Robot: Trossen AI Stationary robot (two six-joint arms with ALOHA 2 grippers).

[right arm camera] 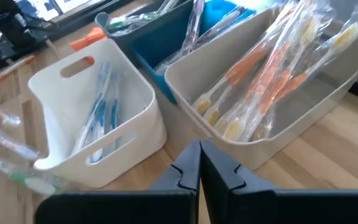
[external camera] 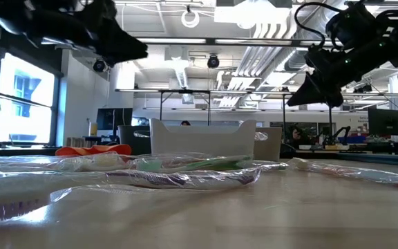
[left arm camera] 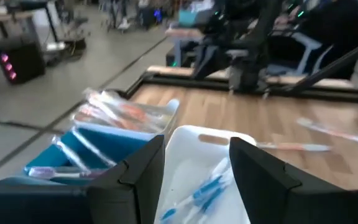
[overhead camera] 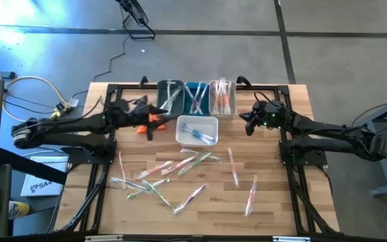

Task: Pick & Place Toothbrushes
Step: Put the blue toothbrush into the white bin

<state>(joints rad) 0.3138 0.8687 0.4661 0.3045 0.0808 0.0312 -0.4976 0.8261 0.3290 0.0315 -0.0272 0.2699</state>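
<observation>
On the wooden table (overhead camera: 274,202), 4 bins sit at the far edge; the white bin (overhead camera: 197,130) holds blue toothbrushes (right arm camera: 102,109). My left gripper (left arm camera: 194,177) hangs to the left of it, fingers spread, holding nothing. My right gripper (right arm camera: 199,163) hovers beside the beige bin (right arm camera: 303,118), fingers pressed together, empty. More wrapped toothbrushes (overhead camera: 173,176) lie scattered mid-table.

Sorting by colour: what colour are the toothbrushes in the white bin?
Blue toothbrushes in the white bin, clearest in the right wrist view.
</observation>
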